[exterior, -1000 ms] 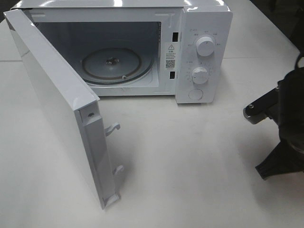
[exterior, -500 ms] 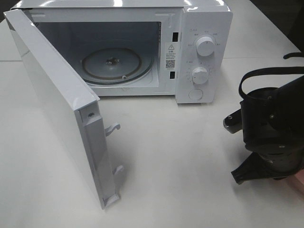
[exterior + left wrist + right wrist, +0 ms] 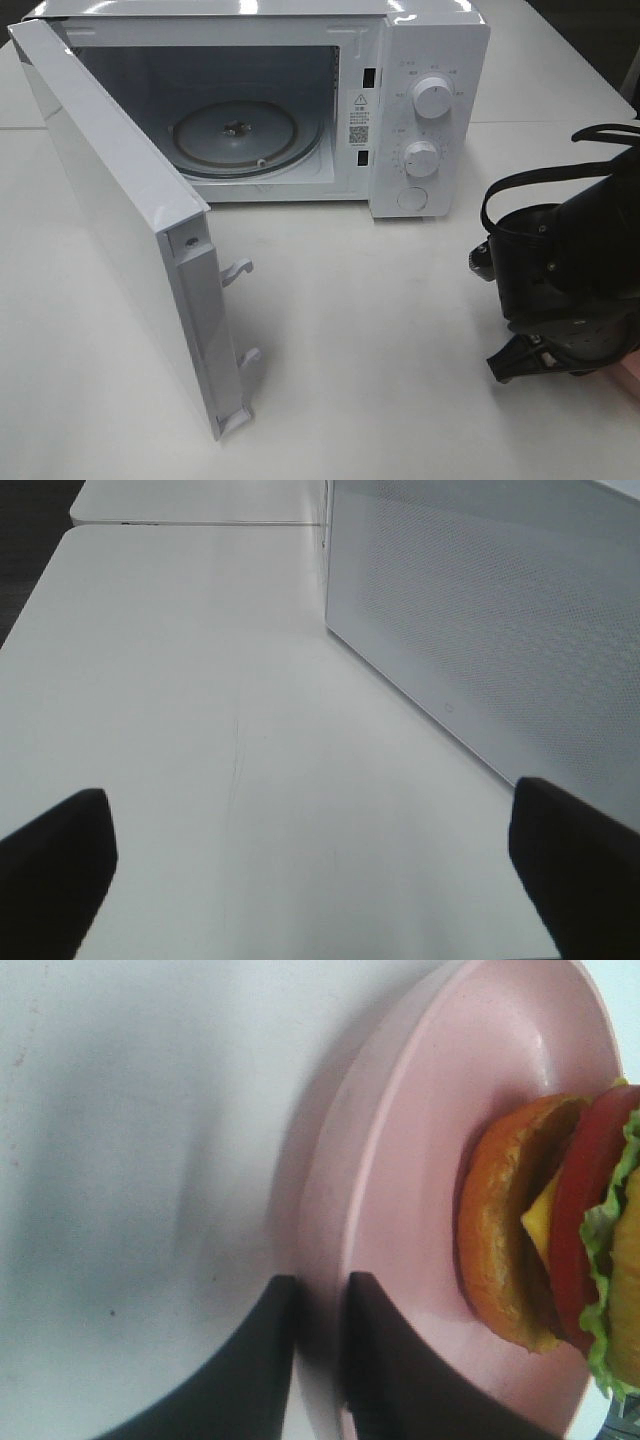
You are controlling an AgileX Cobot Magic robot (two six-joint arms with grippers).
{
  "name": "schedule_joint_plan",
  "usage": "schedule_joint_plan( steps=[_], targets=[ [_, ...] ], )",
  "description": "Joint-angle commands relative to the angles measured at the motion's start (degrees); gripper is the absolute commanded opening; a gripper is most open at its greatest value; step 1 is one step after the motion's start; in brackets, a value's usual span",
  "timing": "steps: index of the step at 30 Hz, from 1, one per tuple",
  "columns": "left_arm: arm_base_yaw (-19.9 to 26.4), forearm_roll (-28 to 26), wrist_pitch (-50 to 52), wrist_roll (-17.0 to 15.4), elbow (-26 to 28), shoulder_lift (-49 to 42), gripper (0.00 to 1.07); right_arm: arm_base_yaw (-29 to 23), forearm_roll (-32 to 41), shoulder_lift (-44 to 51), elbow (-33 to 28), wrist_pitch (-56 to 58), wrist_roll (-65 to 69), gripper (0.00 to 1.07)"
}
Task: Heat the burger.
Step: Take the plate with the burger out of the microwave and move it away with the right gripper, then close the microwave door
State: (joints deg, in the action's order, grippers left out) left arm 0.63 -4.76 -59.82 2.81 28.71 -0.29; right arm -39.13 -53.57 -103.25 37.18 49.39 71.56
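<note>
**At the plate's rim, right claw astride the edge**

Nearest the right wrist camera, the right claw point(image 3: 318, 1360) has its two dark fingers point(image 3: 245, 1370) standing close together with the raised rim of the pink plate point(image 3: 400, 1200) between them; whether they press on the rim or merely straddle it cannot be told. On that plate sits the burger point(image 3: 560, 1240), with a glossy brown bun, a corner of yellow cheese, a red tomato slice and green lettuce. The plate rests on the white bench point(image 3: 130, 1160).

From the high camera, the right arm point(image 3: 565, 270) hangs low at the right edge of the bench point(image 3: 400, 380), and a sliver of pink shows at the frame's edge beneath it. The burger itself is hidden there.

Over on the left side, the left claw point(image 3: 320, 870) is spread wide with nothing between its tips, hovering over bare bench beside the outer face of the microwave's open door.

Farther back, the microwave point(image 3: 430, 110) stands with its door point(image 3: 120, 230) swung fully out, the glass turntable point(image 3: 235, 135) bare inside.
</note>
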Motion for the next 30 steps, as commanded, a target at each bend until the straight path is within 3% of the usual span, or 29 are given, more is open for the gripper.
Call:
schedule_joint_plan(
  steps=[1,8,22,24,30],
  targets=[
    [0.23,-0.23,0.52,0.00,-0.17,-1.32,1.00,0.00,1.38,-0.06,0.34,2.18,-2.75,0.31],
    [0.23,-0.23,0.52,0.00,-0.17,-1.32,1.00,0.00,7.56,2.69,2.41,2.46,-11.29,0.47],
    [0.23,-0.23,0.52,0.00,-0.17,-1.32,1.00,0.00,17.59,19.65,5.33,4.35,-27.90,0.55],
    [0.23,-0.23,0.52,0.00,-0.17,-1.32,1.00,0.00,20.97,25.15,5.33,3.61,-34.84,0.66],
    [0.23,-0.23,0.52,0.00,-0.17,-1.32,1.00,0.00,25.38,31.40,5.33,3.21,-40.79,0.77]
  ],
)
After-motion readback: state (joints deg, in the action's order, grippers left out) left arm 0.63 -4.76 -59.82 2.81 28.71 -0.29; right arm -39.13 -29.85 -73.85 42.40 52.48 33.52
